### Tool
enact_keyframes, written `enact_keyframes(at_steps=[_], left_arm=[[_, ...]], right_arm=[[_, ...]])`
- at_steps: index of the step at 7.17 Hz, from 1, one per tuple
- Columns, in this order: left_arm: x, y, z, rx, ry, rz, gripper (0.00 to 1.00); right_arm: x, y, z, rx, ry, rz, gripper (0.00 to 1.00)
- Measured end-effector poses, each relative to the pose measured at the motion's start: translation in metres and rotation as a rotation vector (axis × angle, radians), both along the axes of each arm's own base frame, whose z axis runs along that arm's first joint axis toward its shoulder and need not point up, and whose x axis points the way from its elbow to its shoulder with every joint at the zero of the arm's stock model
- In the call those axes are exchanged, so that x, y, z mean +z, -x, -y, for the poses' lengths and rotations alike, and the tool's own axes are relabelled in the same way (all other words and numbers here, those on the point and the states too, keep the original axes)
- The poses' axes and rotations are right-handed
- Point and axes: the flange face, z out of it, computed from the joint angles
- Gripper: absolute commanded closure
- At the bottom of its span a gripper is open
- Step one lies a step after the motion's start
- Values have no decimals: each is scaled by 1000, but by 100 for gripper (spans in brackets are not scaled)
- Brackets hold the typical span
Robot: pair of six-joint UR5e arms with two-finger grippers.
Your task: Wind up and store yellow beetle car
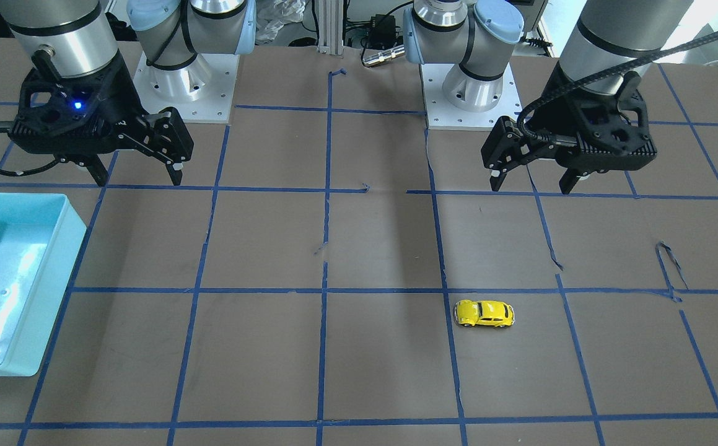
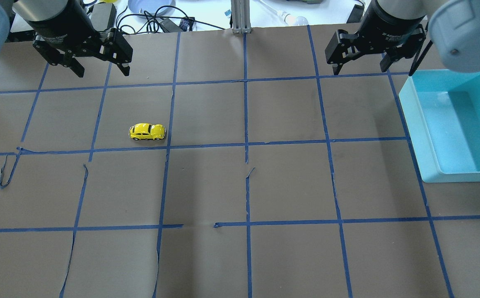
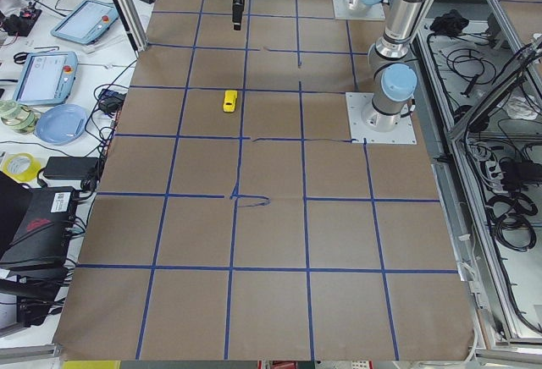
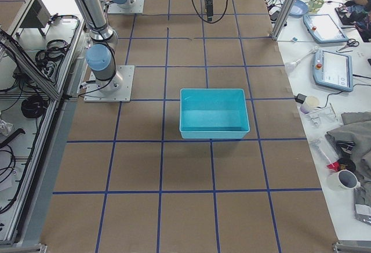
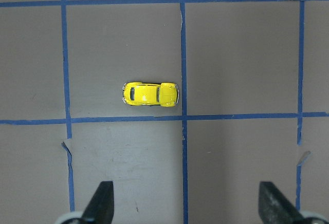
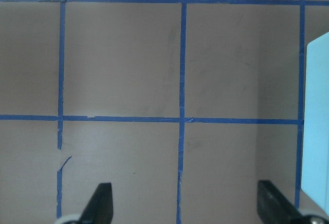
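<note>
Overhead view, left to right: left two-finger black gripper (image 2: 102, 71) hangs above the far edge of the brown paper-covered table with blue tape grid (image 2: 289, 182), jaws spread wide, nothing between them. Tiny glossy yellow beetle car (image 2: 147, 132) sits at about 5 o'clock from that gripper, well apart from it, upright on its wheels and lying crosswise. It is tucked into the 5 o'clock corner of its grid cell, just beside the tape cross, not touching either gripper. In the left wrist view the car (image 5: 150, 94) shows near frame centre, roughly 12 o'clock from the two fingertips (image 5: 100, 203), clear paper between. Right two-finger black gripper (image 2: 360, 69) hovers over the far edge on the other half, jaws also wide, holding nothing. Light teal rectangular plastic bin (image 2: 407, 120) stands at about 4 o'clock from the right gripper, near it but not touching. The right wrist view catches only the bin's rim (image 6: 318, 121) at 3 o'clock. Car and bin are well apart, at opposite ends of the table
</note>
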Motion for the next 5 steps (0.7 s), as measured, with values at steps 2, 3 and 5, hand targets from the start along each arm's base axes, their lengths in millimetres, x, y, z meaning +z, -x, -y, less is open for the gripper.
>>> enact_keyframes(at_steps=[2, 3, 5], left_arm=[[0, 1, 0, -2, -1, -1, 0], [-1, 1, 0, -2, -2, -2, 0], [-3, 2, 3, -3, -2, -2, 0]], right_arm=[[0, 0, 0, 1, 0, 0, 0], [0, 0, 0, 1, 0, 0, 0], [0, -1, 0, 1, 0, 0, 0]])
